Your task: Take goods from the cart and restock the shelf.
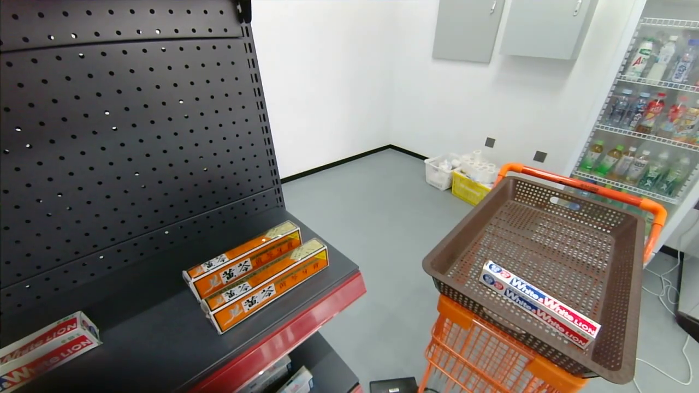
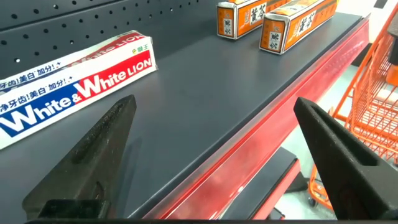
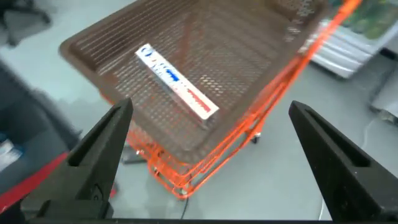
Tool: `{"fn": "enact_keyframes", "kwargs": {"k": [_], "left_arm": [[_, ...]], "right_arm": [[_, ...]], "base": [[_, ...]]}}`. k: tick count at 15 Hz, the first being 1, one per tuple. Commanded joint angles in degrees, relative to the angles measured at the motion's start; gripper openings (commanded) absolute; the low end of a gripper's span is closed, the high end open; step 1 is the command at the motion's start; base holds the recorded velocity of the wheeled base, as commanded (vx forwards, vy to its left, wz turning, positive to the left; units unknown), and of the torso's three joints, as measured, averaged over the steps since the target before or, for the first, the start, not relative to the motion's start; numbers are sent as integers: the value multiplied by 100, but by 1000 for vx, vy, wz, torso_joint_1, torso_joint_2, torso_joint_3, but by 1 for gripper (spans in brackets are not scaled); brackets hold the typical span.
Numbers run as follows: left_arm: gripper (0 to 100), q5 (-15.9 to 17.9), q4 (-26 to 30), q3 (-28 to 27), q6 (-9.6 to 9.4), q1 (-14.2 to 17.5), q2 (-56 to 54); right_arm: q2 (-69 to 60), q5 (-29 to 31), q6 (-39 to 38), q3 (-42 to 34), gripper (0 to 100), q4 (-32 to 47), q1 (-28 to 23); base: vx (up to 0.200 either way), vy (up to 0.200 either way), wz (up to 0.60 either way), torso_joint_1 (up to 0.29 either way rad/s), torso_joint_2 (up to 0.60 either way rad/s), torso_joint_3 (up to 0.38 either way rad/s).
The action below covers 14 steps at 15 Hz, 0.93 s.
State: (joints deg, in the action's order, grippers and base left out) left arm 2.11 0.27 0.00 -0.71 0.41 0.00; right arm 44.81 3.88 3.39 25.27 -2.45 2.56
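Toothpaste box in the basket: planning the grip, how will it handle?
The toothpaste box looks like thin cardboard, so probably light but crushable. Flat-sided, it shouldn't roll; lying flat in the basket, it may slide when nudged.

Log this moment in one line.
left gripper open over shelf | right gripper open facing basket | toothpaste box in basket | orange boxes on shelf

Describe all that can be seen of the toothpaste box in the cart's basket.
The toothpaste box is a long, slim carton, seemingly cardboard, white with blue and red print and a red band along one side. It looks closed and undented. It lies flat, alone, diagonally on the mesh floor of the brown basket, toward its near end, atop the orange cart. Nothing but the basket touches it.
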Motion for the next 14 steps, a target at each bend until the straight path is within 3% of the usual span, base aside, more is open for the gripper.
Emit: {"fn": "enact_keyframes", "kwargs": {"k": [1,2,3,5,7,10,14], "left_arm": [[100,0,0,0,0,2,0],[100,0,0,0,0,2,0],[100,0,0,0,0,2,0],[100,0,0,0,0,2,0],[100,0,0,0,0,2,0],[100,0,0,0,0,2,0],[100,0,0,0,0,2,0]], "right_arm": [[1170,-370,74,444,100,-19,157],[1908,-985,241,953,100,324,-194],[2357,-1117,742,1226,100,474,-441],[3359,-1205,1946,1410,100,-194,-871],[3895,-1601,2430,1700,100,-256,-1012],[4396,-1996,3221,2131,100,421,-1161],[5064,-2137,3370,2219,100,438,-994]], "base": [[0,0,0,0,0,0],[0,0,0,0,0,0],[0,0,0,0,0,0],[0,0,0,0,0,0],[0,0,0,0,0,0],[0,0,0,0,0,0],[0,0,0,0,0,0]]}}
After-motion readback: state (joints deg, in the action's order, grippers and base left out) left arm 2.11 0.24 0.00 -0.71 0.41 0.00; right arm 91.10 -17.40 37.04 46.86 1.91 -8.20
